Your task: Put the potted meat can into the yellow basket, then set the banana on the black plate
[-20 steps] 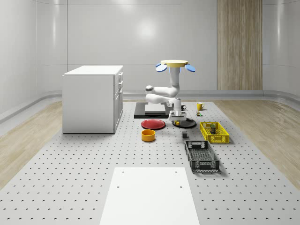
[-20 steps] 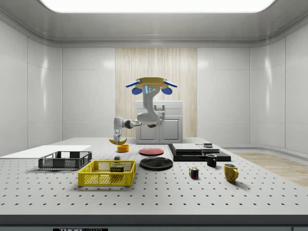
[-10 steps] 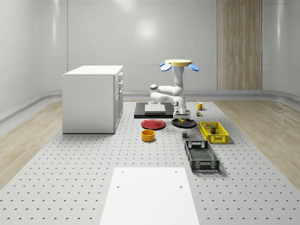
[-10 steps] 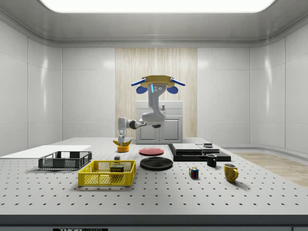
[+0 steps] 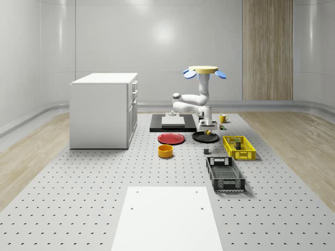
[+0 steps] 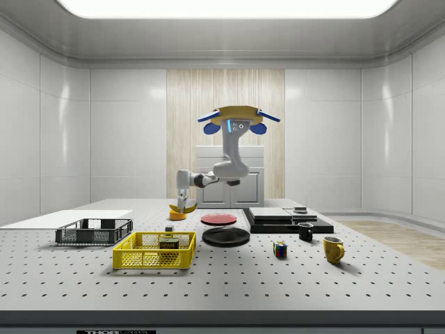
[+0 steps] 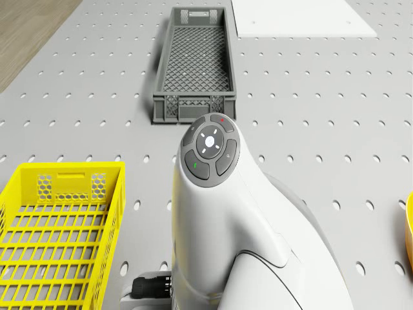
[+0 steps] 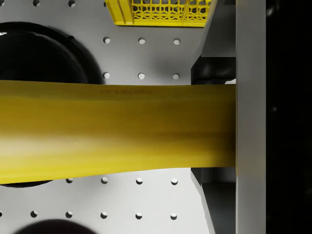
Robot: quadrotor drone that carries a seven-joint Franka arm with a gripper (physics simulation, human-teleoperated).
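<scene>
My gripper (image 5: pixel 208 127) is shut on the yellow banana (image 5: pixel 208 133), which hangs above the table in front of the black plate (image 5: pixel 201 138). In the side view the gripper (image 6: pixel 184 199) holds the banana (image 6: pixel 182 207) above the table, left of the plate (image 6: pixel 226 236). The wrist view has the banana (image 8: pixel 117 129) lying across one finger (image 8: pixel 249 117), with the plate (image 8: pixel 39 58) partly hidden behind it. The potted meat can (image 6: pixel 168 243) stands inside the yellow basket (image 6: pixel 139 261); the basket (image 5: pixel 246 154) lies right of the plate. The drone (image 5: pixel 204 69) hovers over the plate area.
A red plate (image 5: pixel 171 138) and an orange bowl (image 5: pixel 165 151) lie left of the black plate. A dark grey crate (image 5: pixel 225 183) sits in front of the basket. A white cabinet (image 5: pixel 102 110), a black platform (image 5: pixel 157 128), a yellow mug (image 5: pixel 222 118) and a white sheet (image 5: pixel 167 217) stand around.
Drone and arm have shifted toward the whole-scene view's right, carrying the banana closer to the plate. The gripper has stayed shut on it.
</scene>
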